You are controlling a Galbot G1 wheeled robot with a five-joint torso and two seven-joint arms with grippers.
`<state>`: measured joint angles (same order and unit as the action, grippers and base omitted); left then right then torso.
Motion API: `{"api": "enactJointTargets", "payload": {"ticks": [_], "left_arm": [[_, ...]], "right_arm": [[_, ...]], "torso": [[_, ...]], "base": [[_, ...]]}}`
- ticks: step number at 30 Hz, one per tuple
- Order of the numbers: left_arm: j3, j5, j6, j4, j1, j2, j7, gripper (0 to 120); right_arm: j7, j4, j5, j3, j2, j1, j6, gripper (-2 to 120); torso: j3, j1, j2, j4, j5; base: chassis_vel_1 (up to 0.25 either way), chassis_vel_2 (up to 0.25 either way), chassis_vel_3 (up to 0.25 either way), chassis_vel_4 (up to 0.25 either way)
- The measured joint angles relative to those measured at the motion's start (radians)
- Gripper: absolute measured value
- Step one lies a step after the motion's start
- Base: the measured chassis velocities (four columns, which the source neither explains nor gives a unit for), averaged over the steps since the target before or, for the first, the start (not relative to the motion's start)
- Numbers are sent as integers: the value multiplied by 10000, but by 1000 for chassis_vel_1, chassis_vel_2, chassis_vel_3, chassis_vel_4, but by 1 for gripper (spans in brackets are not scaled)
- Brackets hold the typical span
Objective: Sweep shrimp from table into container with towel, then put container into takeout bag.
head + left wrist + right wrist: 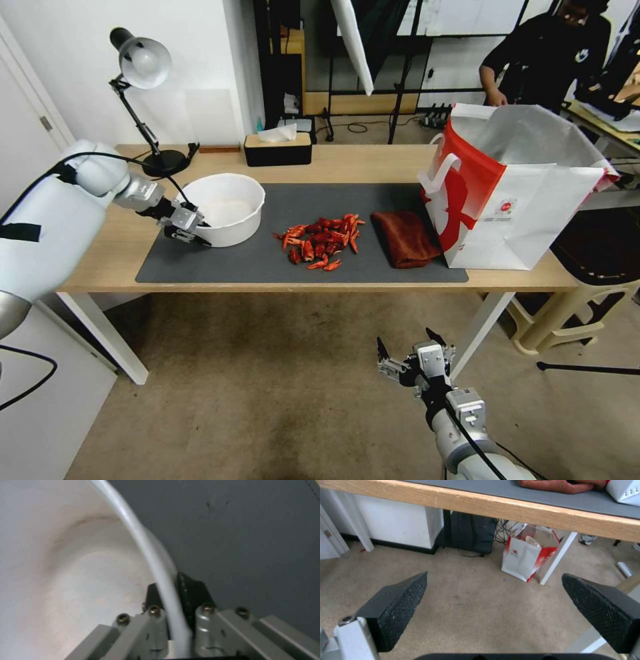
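The left hand (189, 229) is closed on the near rim of the white container (223, 207), one finger inside and one outside, probably to move it or keep it from sliding on the grey mat (267, 257). The shrimp (321, 241) lie in a pile at the middle of the mat, apart from the container. The rust-red towel (407, 238) rests untouched between the pile and the takeout bag (517, 193). The right hand (417, 360) hangs open below the table (117, 243) edge. A desk lamp (143, 100) and a tissue box (277, 148) stand behind, out of the way.
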<state>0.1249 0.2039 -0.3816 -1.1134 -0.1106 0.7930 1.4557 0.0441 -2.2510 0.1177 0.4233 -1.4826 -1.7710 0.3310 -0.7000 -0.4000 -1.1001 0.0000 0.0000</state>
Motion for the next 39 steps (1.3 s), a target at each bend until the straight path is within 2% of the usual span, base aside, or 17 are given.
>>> {"api": "enactJointTargets", "payload": {"ticks": [1, 11, 15, 18, 19, 23, 24, 27, 28, 31, 32, 35, 37, 39], "left_arm": [[0, -9, -20, 0, -3, -3, 26, 0], [-151, -167, -174, -146, -124, -217, 110, 0], [-326, -346, -260, -575, -337, -483, 110, 0], [-661, -752, -378, -1525, -891, -1017, 83, 0], [-661, -752, -378, -1525, -891, -1017, 83, 0], [-1418, -1191, -620, -3603, -2260, -1919, -20, 0], [-1418, -1191, -620, -3603, -2260, -1919, -20, 0], [-2057, -1717, -660, -5332, -3516, -2616, -174, 0], [-2057, -1717, -660, -5332, -3516, -2616, -174, 0], [-2443, -2173, -652, -6920, -4437, -3094, -295, 0], [-2443, -2173, -652, -6920, -4437, -3094, -295, 0], [-2595, -2326, -648, -7729, -4919, -3273, -308, 0], [-2611, -2329, -648, -7803, -4966, -3288, -308, 0], [-2829, -2296, -713, -8648, -5679, -3427, -308, 0]], "right_arm": [[1, 7, 4, -4, 0, 0, -4, 100], [25, 41, 38, -31, -8, 5, -27, 100], [35, 43, 40, -48, -8, 5, -27, 100], [39, 43, 41, -55, -13, 6, -27, 100], [39, 43, 41, -55, -13, 6, -27, 100], [45, 40, 46, -50, -6, 9, -27, 100], [45, 40, 46, -50, -6, 9, -27, 100], [50, 25, 46, -33, 1, 5, -27, 100], [50, 25, 46, -33, 1, 5, -27, 100], [52, 21, 53, -28, -13, -5, -28, 100], [52, 21, 53, -28, -13, -5, -28, 100], [52, -4, 73, -23, -35, -23, -28, 100], [52, -6, 74, -23, -36, -24, -28, 100], [53, -56, 94, -2, -62, -69, -29, 100]], "torso": [[0, 0, 1, 0, 0], [0, 0, 0, 0, 0], [0, 0, 1, -3, 0], [0, 0, 0, 1, 0], [0, 0, 0, 1, 0], [0, 1, 1, 3, 0], [0, 1, 1, 3, 0], [1, 1, 0, 2, 1], [1, 1, 0, 2, 1], [1, 1, 0, -2, 2], [1, 1, 0, -2, 2], [1, 1, 0, -1, 0], [2, 1, 0, -1, 0], [2, 1, 0, -2, 2]], "base": [[0, 0, 0, 0], [0, 0, 0, 0], [0, 0, 0, 0], [0, 0, 0, 0], [0, 0, 0, 0], [0, 0, 0, 0], [0, 0, 0, 0], [0, 0, 0, 0], [0, 0, 0, 0], [0, 0, 0, 0], [0, 0, 0, 0], [0, 0, 0, 0], [0, 0, 0, 0], [0, 0, 0, 0]]}}
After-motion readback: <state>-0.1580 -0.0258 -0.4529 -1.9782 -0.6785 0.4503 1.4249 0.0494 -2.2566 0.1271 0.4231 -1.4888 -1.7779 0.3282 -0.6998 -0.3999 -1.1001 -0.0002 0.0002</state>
